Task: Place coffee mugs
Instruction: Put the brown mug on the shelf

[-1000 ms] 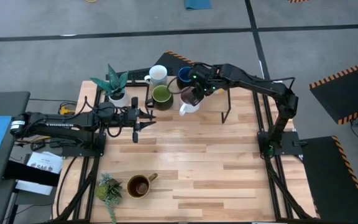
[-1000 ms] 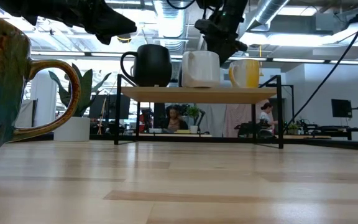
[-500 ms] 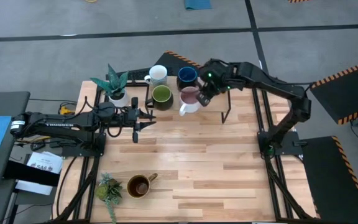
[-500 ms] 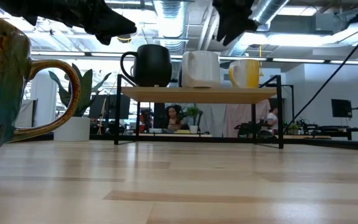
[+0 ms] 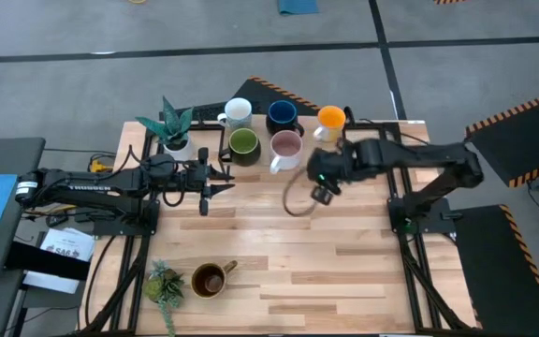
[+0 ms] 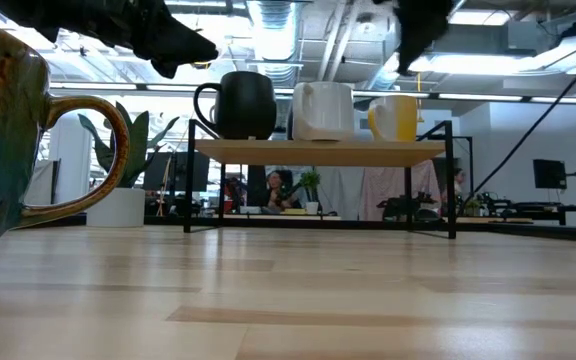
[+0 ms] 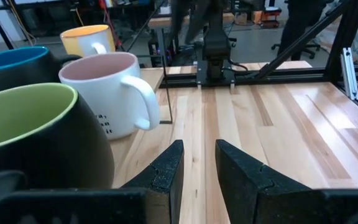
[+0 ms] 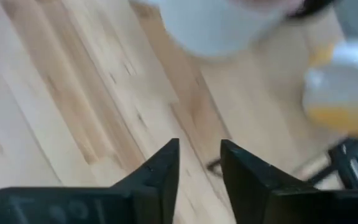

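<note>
Five mugs stand on their bases on a low shelf (image 6: 318, 152) at the table's far side: white (image 5: 237, 112), dark blue (image 5: 282, 115), orange (image 5: 331, 118), olive green (image 5: 243, 143) and pink (image 5: 286, 146). The brown mug (image 5: 211, 279) stands alone near the table's near edge. My right gripper (image 5: 320, 194) hovers over bare table just near of the shelf, open by a narrow gap (image 8: 199, 146), holding nothing. My left gripper (image 5: 225, 178) waits left of the shelf, level, open by a narrow gap (image 7: 197, 146), beside the olive green mug (image 7: 36, 137).
A potted plant (image 5: 174, 126) stands left of the shelf, and another (image 5: 164, 281) beside the brown mug. The shelf's black legs (image 5: 340, 168) stand on the table. Bare wooden table (image 5: 344, 262) lies in the middle and on the right.
My right gripper has drawn away from the pink mug on the shelf, first rising above it, then swinging toward the table's near edge and a little to the right. The pink mug stays standing on the shelf.
</note>
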### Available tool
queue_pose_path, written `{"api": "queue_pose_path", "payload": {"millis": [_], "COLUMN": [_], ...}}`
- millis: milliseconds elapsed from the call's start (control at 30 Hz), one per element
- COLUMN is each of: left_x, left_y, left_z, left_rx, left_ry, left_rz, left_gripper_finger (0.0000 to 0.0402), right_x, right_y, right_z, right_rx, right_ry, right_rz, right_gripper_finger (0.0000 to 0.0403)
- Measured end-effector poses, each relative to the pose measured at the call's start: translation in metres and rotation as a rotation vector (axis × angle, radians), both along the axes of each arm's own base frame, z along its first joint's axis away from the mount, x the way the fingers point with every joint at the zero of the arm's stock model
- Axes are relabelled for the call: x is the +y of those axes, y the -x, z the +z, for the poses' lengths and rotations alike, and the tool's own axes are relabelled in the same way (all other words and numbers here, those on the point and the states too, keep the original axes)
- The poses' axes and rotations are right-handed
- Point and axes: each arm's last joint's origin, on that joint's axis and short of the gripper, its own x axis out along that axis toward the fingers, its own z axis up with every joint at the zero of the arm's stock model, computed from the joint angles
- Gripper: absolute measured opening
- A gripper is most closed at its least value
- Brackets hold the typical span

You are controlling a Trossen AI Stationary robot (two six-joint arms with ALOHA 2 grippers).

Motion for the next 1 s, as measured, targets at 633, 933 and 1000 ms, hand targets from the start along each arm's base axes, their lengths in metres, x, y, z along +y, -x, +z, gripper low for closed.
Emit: {"api": "queue_pose_path", "payload": {"millis": [633, 933, 1000], "left_x": [-0.053, -0.1, -0.113], "left_y": [-0.018, -0.028, -0.031], "left_z": [0.013, 0.034, 0.033], "left_rx": [0.017, 0.533, 0.593], "left_ry": [-0.057, 0.043, 0.028], "left_rz": [-0.346, -0.432, -0.473], "left_gripper_finger": [0.0072, 0.0071, 0.0071], "right_x": [0.061, 0.064, 0.064], "right_y": [0.083, 0.077, 0.076], "right_z": [-0.086, -0.099, -0.1], "right_rx": [-0.466, -0.477, -0.473], "right_ry": [0.001, 0.029, 0.041], "right_rz": [0.067, 0.07, 0.079], "right_gripper_finger": [0.0041, 0.0035, 0.0035]}}
